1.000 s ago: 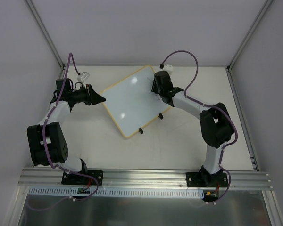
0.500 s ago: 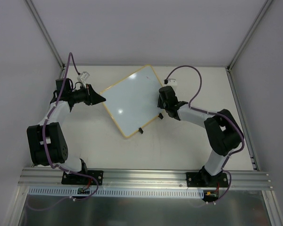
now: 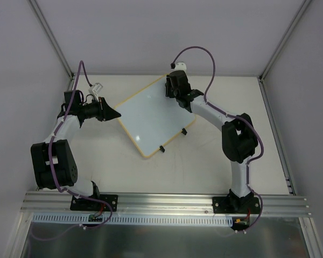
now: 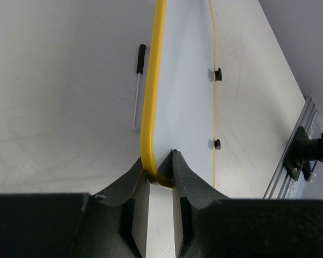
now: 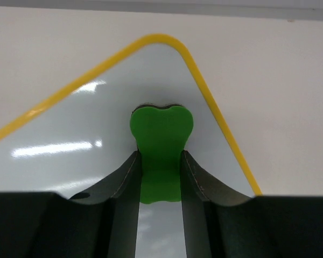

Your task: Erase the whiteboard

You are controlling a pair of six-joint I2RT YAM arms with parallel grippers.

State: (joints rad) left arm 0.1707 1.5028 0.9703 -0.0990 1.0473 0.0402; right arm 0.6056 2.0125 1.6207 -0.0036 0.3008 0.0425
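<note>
The whiteboard (image 3: 151,115) stands at a slant on the table, turned like a diamond, white and glossy with a yellow frame and two black feet on its near right edge. No writing shows on it. My left gripper (image 3: 116,113) is shut on the board's left corner; in the left wrist view (image 4: 160,166) the fingers pinch the yellow rim (image 4: 149,113). My right gripper (image 3: 172,88) is over the board's far corner, shut on the green eraser (image 5: 160,137), which presses on the white surface (image 5: 97,145) near the rounded yellow corner.
A thin metal rod with a black tip (image 4: 138,86) lies on the table beside the board's edge. White walls enclose the table (image 3: 204,161) at the back and sides. An aluminium rail (image 3: 167,201) runs along the near edge.
My right gripper with the eraser swept from the board's upper right edge down to its right corner, then back up to the far corner. The left gripper and board stayed put.
</note>
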